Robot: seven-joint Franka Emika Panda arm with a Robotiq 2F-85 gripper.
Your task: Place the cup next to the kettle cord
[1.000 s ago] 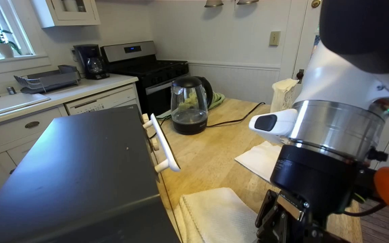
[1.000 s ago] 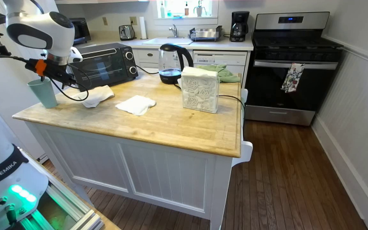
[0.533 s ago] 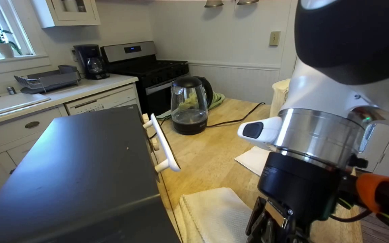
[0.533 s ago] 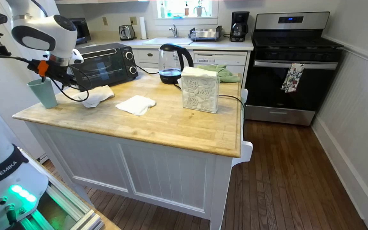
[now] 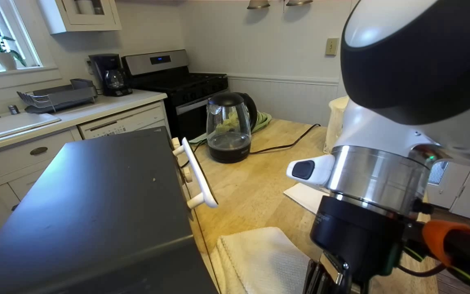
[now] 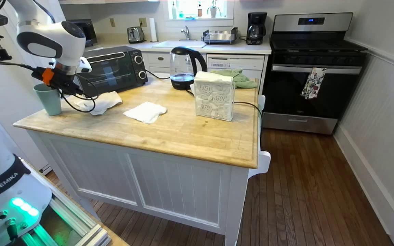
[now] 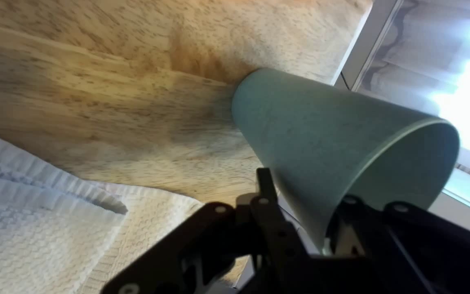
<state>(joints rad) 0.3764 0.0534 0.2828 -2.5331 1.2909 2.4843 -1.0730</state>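
The pale blue-green cup (image 6: 48,100) stands near a corner of the wooden table, leaning slightly. In the wrist view I look along the cup (image 7: 308,118) toward its rim. My gripper (image 7: 300,190) straddles the cup's wall, one finger outside and the other reaching inside, where its tip is hidden. The jaws are still closing on the wall. In both exterior views the glass kettle (image 5: 229,145) (image 6: 182,77) stands well away from the cup. The dark kettle cord (image 5: 286,146) runs across the table from the base, partly behind a patterned holder in an exterior view.
A dark toaster oven (image 6: 115,71) sits beside the arm. White cloths (image 6: 104,102) (image 5: 267,261) lie near the gripper, and another white cloth (image 6: 145,112) lies mid-table. The patterned napkin holder (image 6: 214,99) and a green cloth (image 6: 238,79) are near the kettle.
The arm has come lower and shifted toward the toaster oven. The gripper has started closing on the cup's wall. The cup's rim has been drawn toward the gripper while its base stays in place.
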